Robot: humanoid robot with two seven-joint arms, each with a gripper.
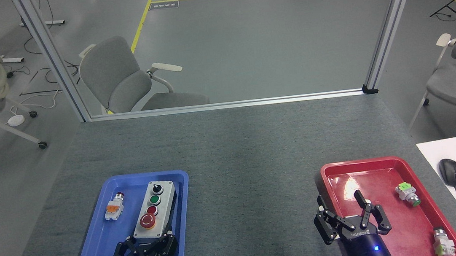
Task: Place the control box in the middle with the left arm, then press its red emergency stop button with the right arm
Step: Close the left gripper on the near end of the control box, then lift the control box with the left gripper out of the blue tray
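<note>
On the table (229,144), near its front-left corner, the blue tray (96,243) holds the stiff, likely hefty box (154,210), best gripped across its long sides, where the open left gripper (147,244) straddles its near end; the right gripper (349,217) hovers open.
</note>
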